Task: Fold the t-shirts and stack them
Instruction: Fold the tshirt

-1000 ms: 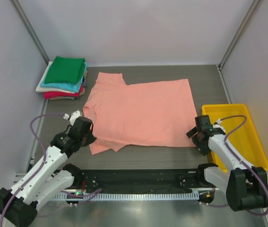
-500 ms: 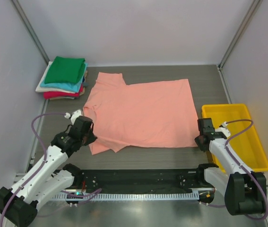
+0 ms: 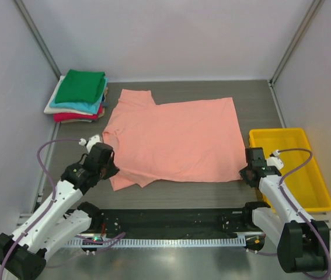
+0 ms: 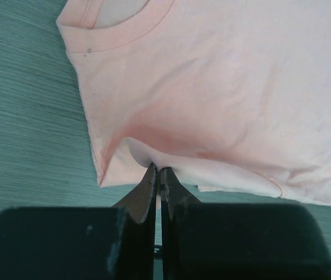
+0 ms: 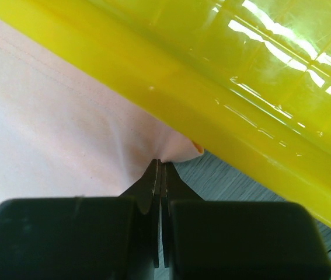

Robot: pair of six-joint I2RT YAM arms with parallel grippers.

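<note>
Now left end effector (image 4: 158, 170) and right end effector (image 5: 160, 163) pinch salmon t-shirt (image 3: 177, 137) beside bin (image 3: 276, 131).

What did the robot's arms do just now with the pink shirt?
The right gripper had its jaws open beside the pink shirt; it settled onto the shirt's near right corner and pinched shut on it. The left gripper stayed clamped on the near left edge. The shirt still lies flat, and the pile of folded shirts and the yellow bin have not moved.
</note>
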